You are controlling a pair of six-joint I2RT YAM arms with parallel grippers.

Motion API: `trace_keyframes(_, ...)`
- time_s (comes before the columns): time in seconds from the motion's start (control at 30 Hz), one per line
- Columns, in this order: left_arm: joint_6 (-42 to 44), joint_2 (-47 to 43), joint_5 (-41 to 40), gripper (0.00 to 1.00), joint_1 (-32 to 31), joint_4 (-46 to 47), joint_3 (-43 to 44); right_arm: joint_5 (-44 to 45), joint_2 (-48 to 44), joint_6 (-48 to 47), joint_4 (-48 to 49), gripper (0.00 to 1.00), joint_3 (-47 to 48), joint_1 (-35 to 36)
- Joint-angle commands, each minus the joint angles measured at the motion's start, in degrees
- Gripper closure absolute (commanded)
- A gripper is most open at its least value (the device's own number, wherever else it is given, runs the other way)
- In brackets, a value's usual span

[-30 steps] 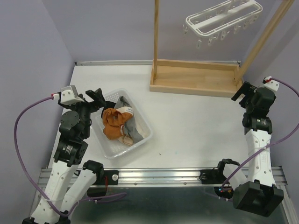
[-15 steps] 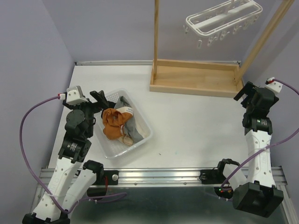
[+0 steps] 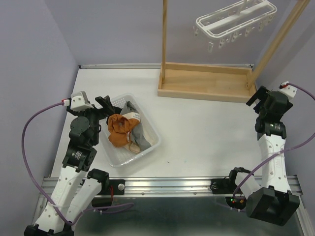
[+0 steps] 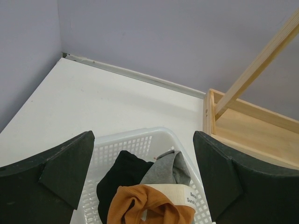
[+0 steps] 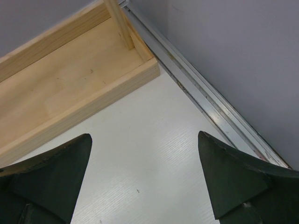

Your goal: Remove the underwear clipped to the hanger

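Observation:
The white hanger (image 3: 235,20) hangs from the wooden stand at the top right, its clip pegs bare. The underwear lies piled in a white basket (image 3: 150,148): the rust-orange piece (image 3: 118,132) on top, grey (image 3: 139,135), cream-beige (image 3: 132,146) and black (image 4: 119,175) with it. The orange (image 4: 140,203) and grey (image 4: 168,170) pieces show in the left wrist view. My left gripper (image 3: 104,104) is open and empty at the basket's far-left corner. My right gripper (image 3: 257,97) is open and empty over the table (image 5: 140,158) by the stand's right end.
The wooden stand's base tray (image 3: 204,82) sits at the back of the table, with uprights (image 3: 164,37) rising from it. It shows in the right wrist view (image 5: 60,79) and the left wrist view (image 4: 247,130). Purple walls close the left, back and right sides.
The left arm sank slightly over the last second. The right gripper barely moved. The underwear has not moved.

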Motion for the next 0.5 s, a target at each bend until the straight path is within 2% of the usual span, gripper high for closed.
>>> trace_keyframes(0.0, 1.2, 0.2, -1.0, 0.01, 0.4, 4.1, -0.7, 2.2, 0.2, 0.7, 1.0, 0.0, 1.4, -0.3)
trace_keyframes(0.47, 2.0, 2.1, -0.9, 0.01, 0.4, 6.1, -1.7, 3.3, 1.7, -1.2, 3.1, 0.0, 0.0, -0.4)
